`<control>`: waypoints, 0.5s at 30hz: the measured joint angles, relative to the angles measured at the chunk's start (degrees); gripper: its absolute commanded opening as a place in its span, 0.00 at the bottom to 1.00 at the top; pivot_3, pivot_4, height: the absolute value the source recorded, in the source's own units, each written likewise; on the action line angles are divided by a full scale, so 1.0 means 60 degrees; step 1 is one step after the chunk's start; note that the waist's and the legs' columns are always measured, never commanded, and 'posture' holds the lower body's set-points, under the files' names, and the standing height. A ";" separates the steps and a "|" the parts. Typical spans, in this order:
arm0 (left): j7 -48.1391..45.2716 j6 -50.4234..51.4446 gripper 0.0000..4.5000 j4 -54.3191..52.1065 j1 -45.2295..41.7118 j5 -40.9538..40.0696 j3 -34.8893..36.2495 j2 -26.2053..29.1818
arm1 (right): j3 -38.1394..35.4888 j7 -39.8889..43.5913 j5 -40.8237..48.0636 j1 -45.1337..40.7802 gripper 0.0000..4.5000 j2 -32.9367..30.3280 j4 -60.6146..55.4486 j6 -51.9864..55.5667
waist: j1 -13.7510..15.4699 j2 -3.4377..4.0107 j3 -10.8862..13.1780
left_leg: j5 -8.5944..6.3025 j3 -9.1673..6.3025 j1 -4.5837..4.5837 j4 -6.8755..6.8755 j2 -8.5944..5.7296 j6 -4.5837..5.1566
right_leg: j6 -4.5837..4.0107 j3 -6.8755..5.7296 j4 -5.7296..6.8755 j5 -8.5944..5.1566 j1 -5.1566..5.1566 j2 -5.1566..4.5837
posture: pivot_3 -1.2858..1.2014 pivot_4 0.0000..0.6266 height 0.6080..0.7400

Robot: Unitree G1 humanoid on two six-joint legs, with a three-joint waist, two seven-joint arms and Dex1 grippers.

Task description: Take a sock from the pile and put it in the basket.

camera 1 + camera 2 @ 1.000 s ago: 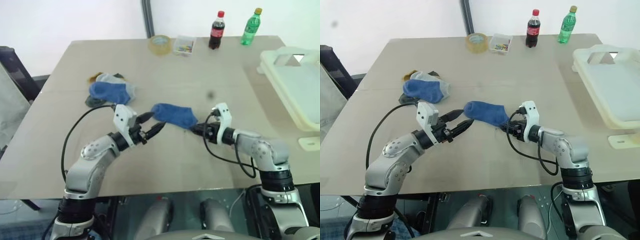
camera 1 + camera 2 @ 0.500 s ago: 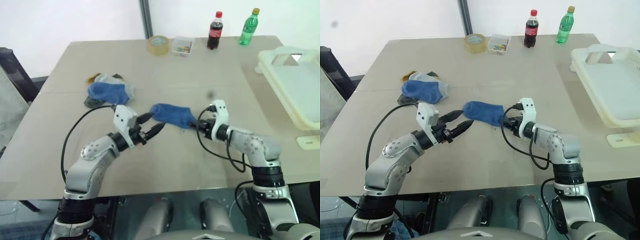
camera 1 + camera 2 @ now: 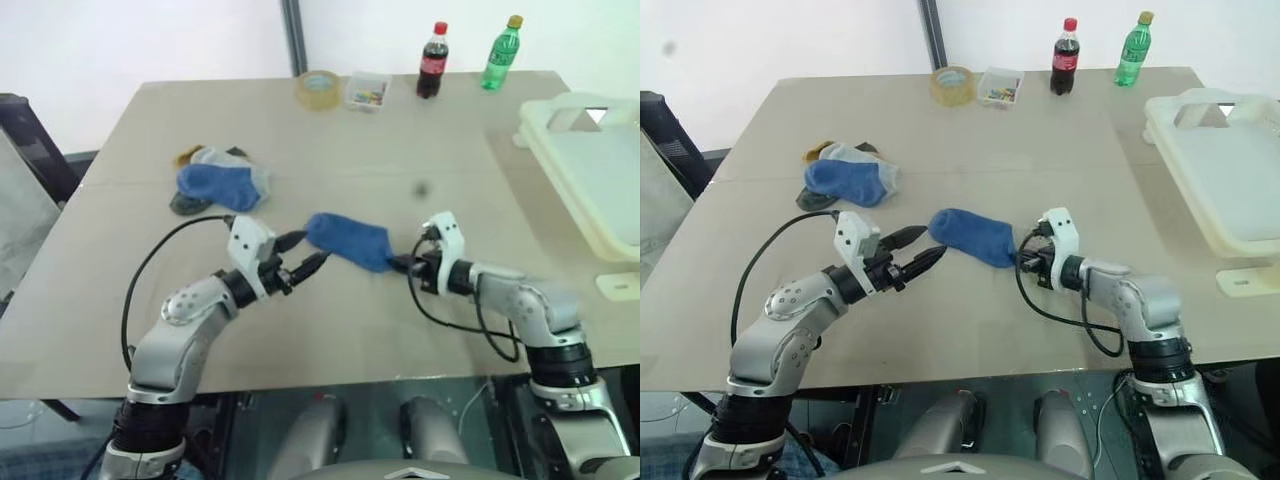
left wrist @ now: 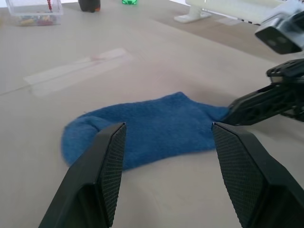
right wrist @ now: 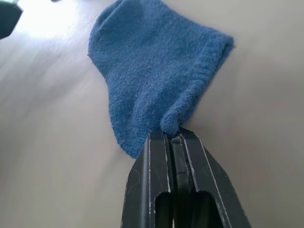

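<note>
Blue sock [image 3: 349, 241] lying flat mid-tabletop [image 3: 330, 330], well apart from the pile [image 3: 218, 178] at the left, now pinched at its cuff edge by the right end effector [image 5: 172, 137], shut tight on the fabric where a second ago it stood open beside it. Grasp made, then; a short drag over the table to the right and toward the near edge judged to be next, with a thin hold on a fold of cloth that could slip. Left end effector [image 3: 306, 254] spread open, touching nothing, hovering just at the sock's toe end, unmoved. Basket seemingly empty as far as its interior shows. Small clear box [image 3: 367, 90] at the far edge holding colourful bits too small to name; beside it a tape roll [image 3: 318, 86] and two bottles [image 3: 432, 60].
</note>
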 measured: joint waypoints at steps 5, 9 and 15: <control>-0.0304 -0.0033 0.69 0.0045 0.0215 0.0100 -0.0137 0.0259 | 0.0093 0.1563 0.0149 0.0721 0.01 -0.1986 -0.0503 -0.0173 | -0.0003 -0.0002 0.0001 | -0.0002 0.0000 -0.0002 -0.0002 0.0002 0.0003 | 0.0000 -0.0004 -0.0011 0.0000 0.0010 -0.0002 | 0.52 0.24 1.00; -0.0388 -0.0049 0.69 0.0046 0.0206 0.0112 -0.0182 0.0259 | 0.0279 0.2296 -0.0046 0.0885 0.01 -0.2911 -0.0430 -0.0638 | -0.0006 -0.0002 0.0001 | -0.0002 0.0001 -0.0001 -0.0002 0.0009 0.0004 | 0.0000 -0.0008 -0.0008 0.0000 0.0010 0.0000 | 0.52 0.24 1.00; -0.0469 -0.0049 0.69 0.0046 0.0204 0.0128 -0.0237 0.0258 | 0.0267 0.2474 -0.0507 0.0691 0.01 -0.3089 0.0274 -0.1369 | 0.0012 -0.0004 0.0002 | -0.0001 0.0001 -0.0002 -0.0001 0.0008 0.0001 | 0.0001 -0.0007 -0.0012 0.0000 0.0014 -0.0002 | 0.52 0.24 1.00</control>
